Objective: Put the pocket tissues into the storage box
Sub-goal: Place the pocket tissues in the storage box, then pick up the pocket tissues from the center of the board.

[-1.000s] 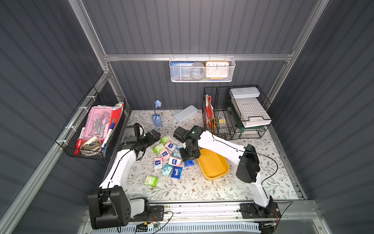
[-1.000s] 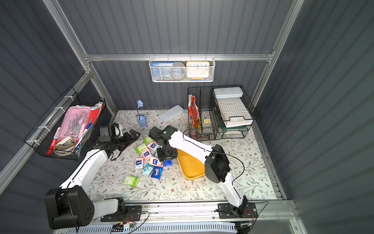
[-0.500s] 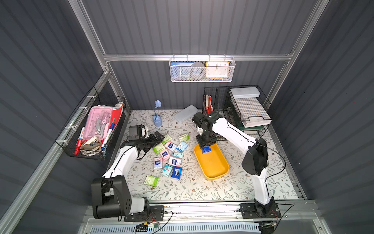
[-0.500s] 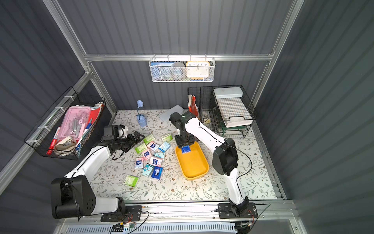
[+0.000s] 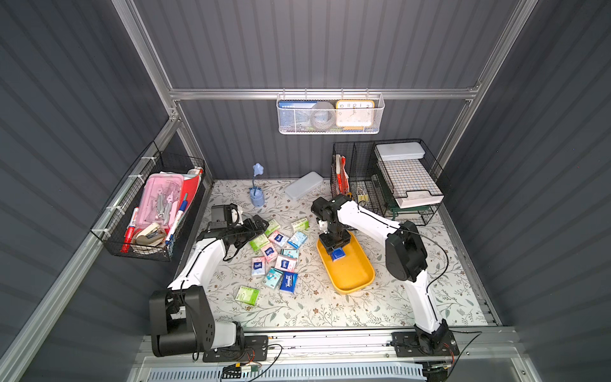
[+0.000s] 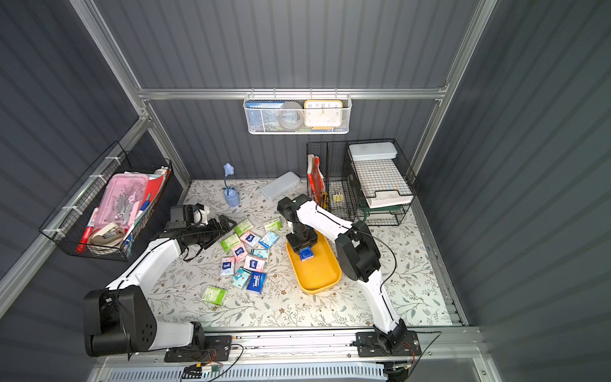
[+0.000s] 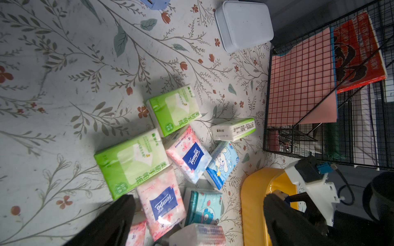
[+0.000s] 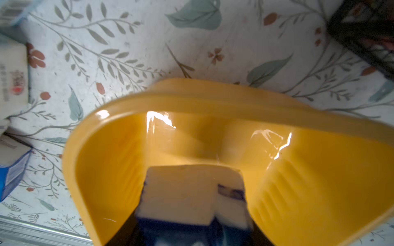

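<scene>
**Right claw.** The right claw (image 5: 337, 250) is part-closed on a dark blue packet (image 8: 191, 191), with one jaw on either side of it. In the right wrist view the packet fills the space between the jaws.

**Directly beneath it.** The storage box (image 5: 351, 275) lies under this claw, and the packet hangs within its walls at one end. We cannot tell whether the packet's lower edge touches the box floor. The box's long axis runs from beneath the claw back toward the right arm's base, so nearly all the bare floor lies on that side of the claw. We see no other packet in the box.

**Judgement.** The coming move is a release. The packet is already inside the rim (image 8: 191, 93), so we judge no sideways travel is needed, only opening the jaws.

**Beside it.** About a dozen loose packets (image 5: 278, 253) lie on the floral mat (image 5: 330, 311), just outside the box wall and between the two claws.

**Beyond them.** The left claw (image 5: 263, 224) has its jaws spread wide and holds nothing. A green packet (image 7: 132, 161) lies just ahead of its fingertips (image 7: 110, 221). The left arm is nearer the far side of the heap; the right is nearer the box.
</scene>
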Robot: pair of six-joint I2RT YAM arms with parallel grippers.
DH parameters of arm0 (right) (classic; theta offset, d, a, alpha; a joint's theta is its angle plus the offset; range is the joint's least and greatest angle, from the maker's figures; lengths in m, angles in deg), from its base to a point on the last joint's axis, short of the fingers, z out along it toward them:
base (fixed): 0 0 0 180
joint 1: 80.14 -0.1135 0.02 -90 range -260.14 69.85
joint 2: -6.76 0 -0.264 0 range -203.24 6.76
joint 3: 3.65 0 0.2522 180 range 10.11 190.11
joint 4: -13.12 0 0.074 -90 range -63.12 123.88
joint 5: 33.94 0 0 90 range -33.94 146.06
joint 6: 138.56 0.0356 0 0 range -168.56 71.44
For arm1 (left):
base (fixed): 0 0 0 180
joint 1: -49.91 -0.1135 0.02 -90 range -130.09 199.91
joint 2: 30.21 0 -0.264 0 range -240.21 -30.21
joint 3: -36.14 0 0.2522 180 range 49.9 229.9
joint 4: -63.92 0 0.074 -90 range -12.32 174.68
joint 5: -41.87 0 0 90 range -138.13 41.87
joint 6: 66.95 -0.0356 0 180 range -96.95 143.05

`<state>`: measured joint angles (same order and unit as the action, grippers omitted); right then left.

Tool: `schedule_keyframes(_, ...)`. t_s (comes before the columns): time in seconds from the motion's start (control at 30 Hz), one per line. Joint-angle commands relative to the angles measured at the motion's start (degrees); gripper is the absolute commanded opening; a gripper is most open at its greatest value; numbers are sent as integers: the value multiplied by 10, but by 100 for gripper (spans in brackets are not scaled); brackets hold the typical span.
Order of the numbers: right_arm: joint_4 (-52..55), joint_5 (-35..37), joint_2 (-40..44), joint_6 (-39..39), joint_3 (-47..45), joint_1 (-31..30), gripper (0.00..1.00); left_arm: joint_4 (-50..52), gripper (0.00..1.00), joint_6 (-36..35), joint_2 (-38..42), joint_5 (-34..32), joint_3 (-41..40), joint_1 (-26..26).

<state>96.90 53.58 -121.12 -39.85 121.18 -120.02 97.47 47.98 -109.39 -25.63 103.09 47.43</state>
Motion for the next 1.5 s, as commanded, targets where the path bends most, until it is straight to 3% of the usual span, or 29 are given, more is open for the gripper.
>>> schedule_keyframes(0.0,-41,-14,-9,0,-5,-2,53,9,99,-12,3,1,1,2)
schedule_keyframes(0.37,-112,-13,-21,21,-36,-5,57,19,99,-11,15,-9,1,2)
schedule_keyframes(0.5,-124,5,-15,25,-45,-5,63,20,99,-11,19,-13,2,2)
schedule_keyframes(0.67,-122,20,6,32,-47,-4,70,22,99,-12,21,-14,1,2)
schedule_keyframes(1.0,-106,77,84,10,-43,-47,70,11,99,15,20,-25,-11,1)
schedule_keyframes(1.2,-129,24,76,-8,-14,-101,69,15,99,51,27,-83,-32,-1)
schedule_keyframes(1.47,-157,-35,-3,-21,62,-151,69,59,99,60,59,-156,-59,-6)
